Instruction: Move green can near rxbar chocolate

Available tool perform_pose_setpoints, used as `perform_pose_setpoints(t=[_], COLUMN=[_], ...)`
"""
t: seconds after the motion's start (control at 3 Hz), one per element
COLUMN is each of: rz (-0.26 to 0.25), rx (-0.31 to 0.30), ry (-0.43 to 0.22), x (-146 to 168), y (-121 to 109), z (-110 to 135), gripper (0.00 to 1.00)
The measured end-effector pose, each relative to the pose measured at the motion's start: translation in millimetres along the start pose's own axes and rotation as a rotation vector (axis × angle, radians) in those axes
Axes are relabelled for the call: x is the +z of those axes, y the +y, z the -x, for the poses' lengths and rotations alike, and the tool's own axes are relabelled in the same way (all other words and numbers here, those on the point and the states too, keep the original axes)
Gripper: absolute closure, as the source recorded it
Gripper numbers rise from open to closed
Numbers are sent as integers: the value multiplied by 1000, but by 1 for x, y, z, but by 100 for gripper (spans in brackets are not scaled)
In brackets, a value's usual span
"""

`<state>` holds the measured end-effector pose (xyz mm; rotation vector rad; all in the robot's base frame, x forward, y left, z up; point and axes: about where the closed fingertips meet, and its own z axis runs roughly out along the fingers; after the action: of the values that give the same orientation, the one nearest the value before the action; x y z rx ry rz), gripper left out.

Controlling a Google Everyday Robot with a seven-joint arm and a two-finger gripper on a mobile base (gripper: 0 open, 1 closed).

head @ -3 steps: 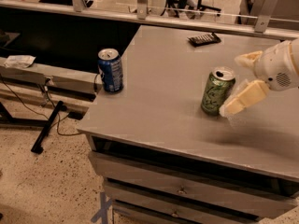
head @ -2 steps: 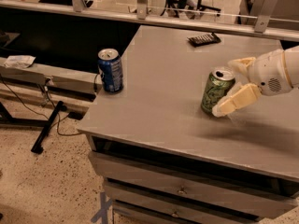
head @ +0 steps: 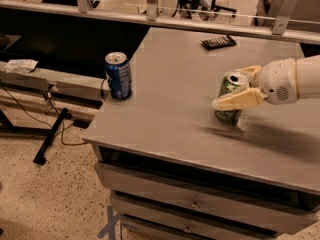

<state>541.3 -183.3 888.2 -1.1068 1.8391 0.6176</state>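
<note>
Pale green can (head: 229,115), silver top, cream end effector (head: 230,87) closing on it, dark rxbar chocolate (head: 218,42) well apart

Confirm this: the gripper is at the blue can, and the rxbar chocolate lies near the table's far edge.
Wrong can: the camera view shows the gripper at the green can; the blue can stands apart from it. The rxbar chocolate part is right.

Claw (head: 229,87) at green can (head: 228,115); rxbar chocolate (head: 218,42) behind, blue can (head: 118,75) left.
</note>
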Motion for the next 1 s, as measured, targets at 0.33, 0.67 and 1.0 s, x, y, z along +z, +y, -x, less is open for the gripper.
perform_pose_setpoints(t=[0.33, 0.67, 1.0], rz=[-25, -92, -100], rx=[-5, -52, -59], ry=[-39, -37, -51], x=[-9, -38, -38], y=[-10, -30, -31], z=[9, 34, 39], gripper=[62, 85, 100])
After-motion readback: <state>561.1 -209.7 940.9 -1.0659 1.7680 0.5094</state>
